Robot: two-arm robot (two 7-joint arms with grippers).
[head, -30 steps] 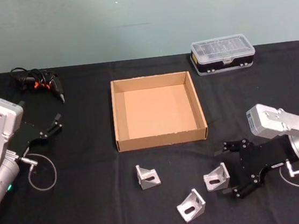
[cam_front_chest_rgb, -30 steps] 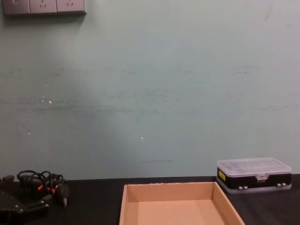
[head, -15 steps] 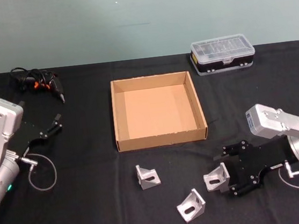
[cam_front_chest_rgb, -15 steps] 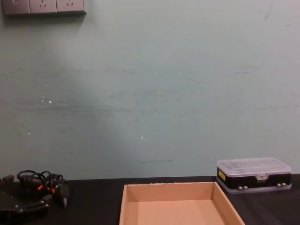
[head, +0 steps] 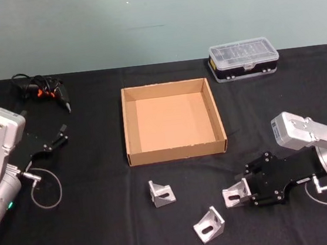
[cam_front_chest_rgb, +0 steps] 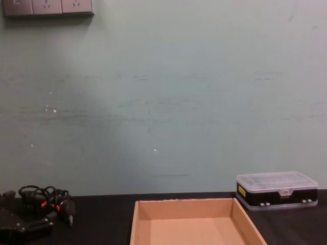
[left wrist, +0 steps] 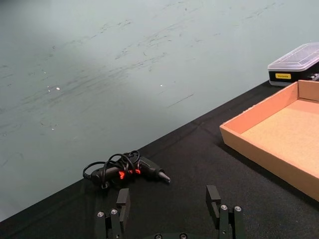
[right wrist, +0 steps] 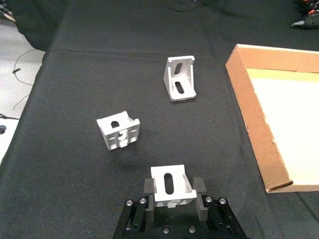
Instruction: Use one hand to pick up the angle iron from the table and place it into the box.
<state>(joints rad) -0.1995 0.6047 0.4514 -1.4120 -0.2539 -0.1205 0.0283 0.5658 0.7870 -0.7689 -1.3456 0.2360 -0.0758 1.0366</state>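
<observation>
Three silver angle irons lie on the black table [head: 104, 224] in front of the tan cardboard box [head: 176, 153]. My right gripper [head: 242, 193] is shut on the rightmost angle iron [head: 235, 194], low on the table. In the right wrist view that angle iron [right wrist: 171, 185] sits between the black fingers [right wrist: 148, 187], which press on its sides. The other two angle irons [head: 161, 193] [head: 209, 224] lie free to its left. The box [right wrist: 251, 114] is empty. My left gripper [head: 59, 137] is parked at the table's left, open, with nothing between its fingers [left wrist: 122, 201].
A clear-lidded plastic case [head: 244, 59] stands behind the box at the back right. A black tool with a coiled cable and orange marks [head: 40, 91] lies at the back left. A thin wire loop [head: 45, 195] trails from the left arm.
The right gripper's fingers have moved from wide apart to tight around the rightmost angle iron. The left arm has not moved.
</observation>
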